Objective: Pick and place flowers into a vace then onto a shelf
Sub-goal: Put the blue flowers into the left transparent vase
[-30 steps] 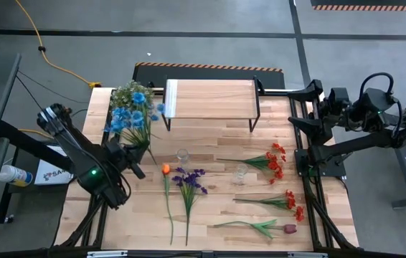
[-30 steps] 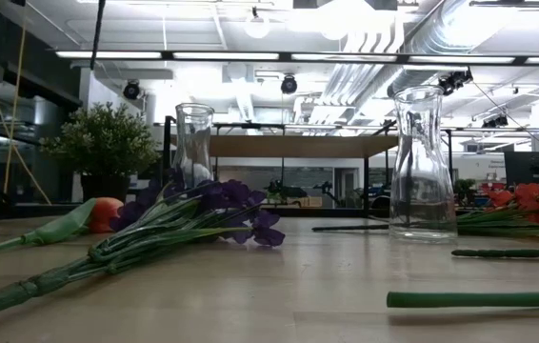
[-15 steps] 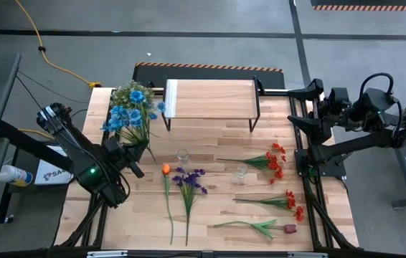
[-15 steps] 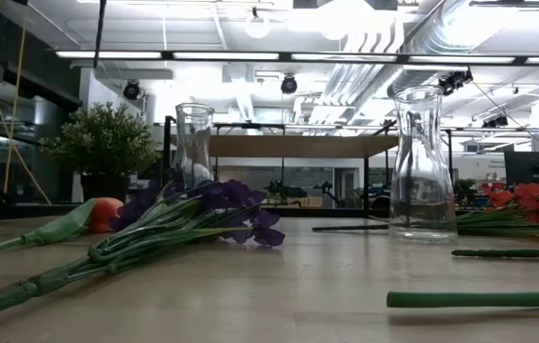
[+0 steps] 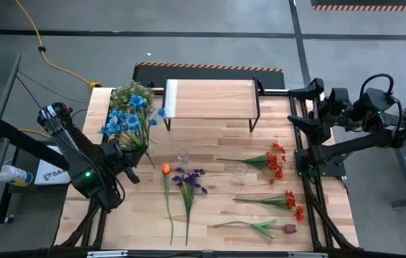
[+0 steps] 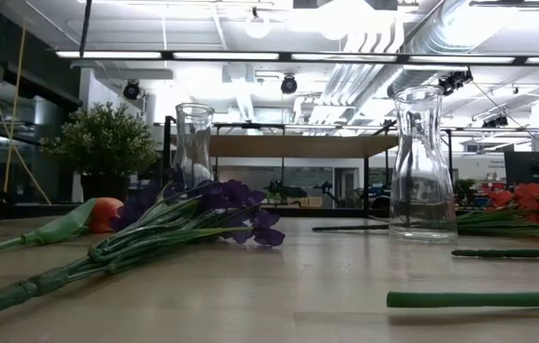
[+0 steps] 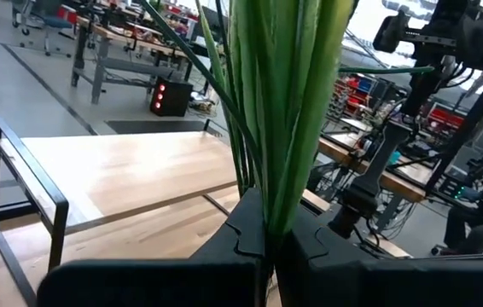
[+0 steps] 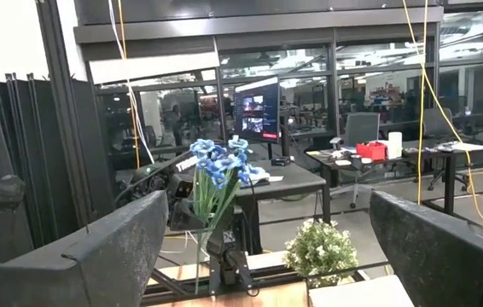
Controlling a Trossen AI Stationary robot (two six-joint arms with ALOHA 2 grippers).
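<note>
- The left hand (image 5: 133, 166) is clamped tight on the green stems of the blue flowers (image 5: 128, 118), holding the bunch up over the worktop's (image 5: 217, 140) left side, near its back-left corner. All the weight sits in the blooms well away from the grip, so I'd expect the bunch to swing or twist in the fingers on any quick move.
- The nearer glass vase (image 5: 182, 155) stands mid-worktop, apart from the bunch. Its neck looks narrow, and several stems splay out of the grip in the left wrist view, so some could catch the rim and tip it.
- The bushy potted plant (image 5: 125, 93) sits right behind the blue blooms; the two could tangle.
- The purple flowers (image 5: 190, 179) and the orange flower (image 5: 166, 170) lie just in front of that vase, where a low pass could drag them.
- The shelf (image 5: 210, 98) stands at the back edge, its legs close to the route.
- The right hand (image 5: 300, 107) waits wide open off the right edge, empty, clear of the red flowers (image 5: 275, 161) and the second vase (image 5: 241, 173).
</note>
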